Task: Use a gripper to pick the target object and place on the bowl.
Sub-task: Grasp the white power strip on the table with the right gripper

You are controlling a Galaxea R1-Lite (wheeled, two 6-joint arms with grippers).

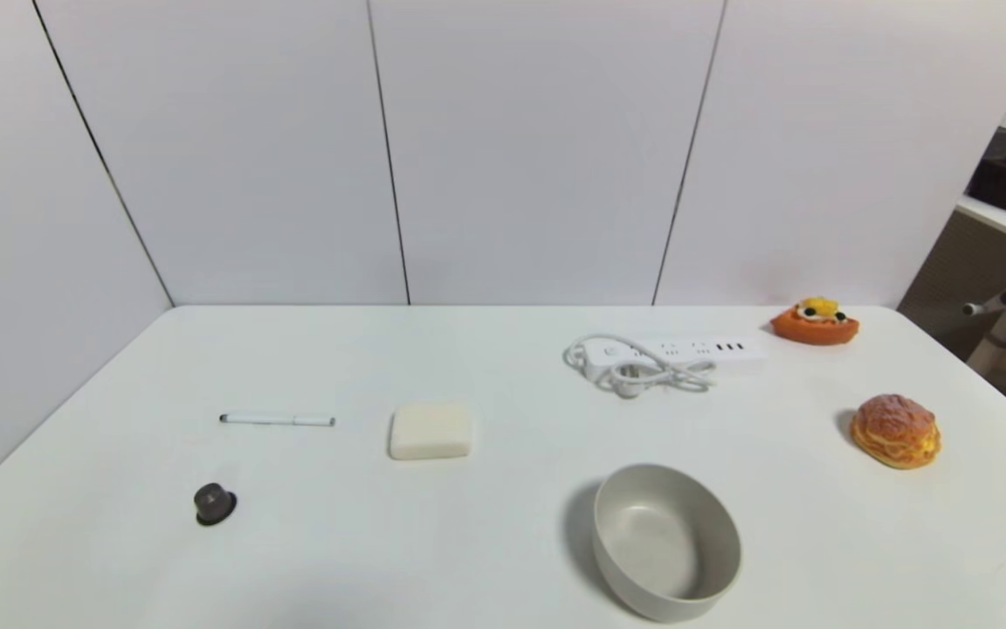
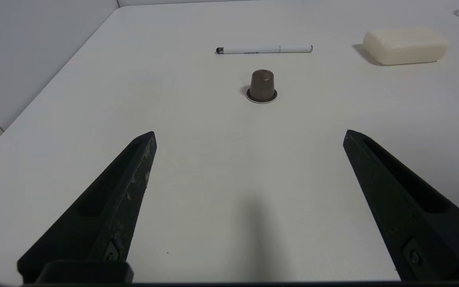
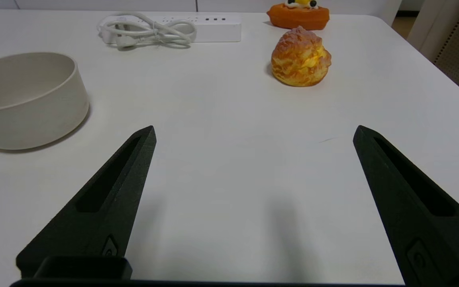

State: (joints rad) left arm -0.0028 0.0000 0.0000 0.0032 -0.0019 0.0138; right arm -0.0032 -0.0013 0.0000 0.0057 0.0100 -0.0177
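Both arms sit low and back at the near edge of the white table [image 1: 503, 376], out of the head view entirely. The left tool [image 2: 249, 133] has its two black fingers spread wide with nothing between them, poised over bare tabletop, and ahead of it stands a small brown capsule [image 2: 262, 86] with a silver rim. Beyond the capsule lies a white pen [image 2: 264, 49], and off to the side a cream rounded block [image 2: 405, 45]. The right tool [image 3: 253, 131] is just the same, fingers wide apart and holding nothing, over bare table on the right side. Now the power strip [image 1: 686, 351]: it lies flat toward the far right part of the table, long and white, sockets and USB slots facing up, with its bundled cord [image 1: 638, 371] coiled against its near-left end. In the right wrist view the power strip [image 3: 197, 28] sits far ahead of the fingers, untouched, cord [image 3: 150, 32] looped in front of it. The bowl [image 1: 667, 542] is upright near the front edge, beige-grey, smooth inside and holding nothing, well apart from the strip and nearer the robot. From the right wrist the bowl [image 3: 26, 99] shows off to one side. A golden cream puff [image 1: 896, 430] rests on the right of the table, and an orange fruit tart [image 1: 815, 321] sits at the far right, just beside the strip's end.
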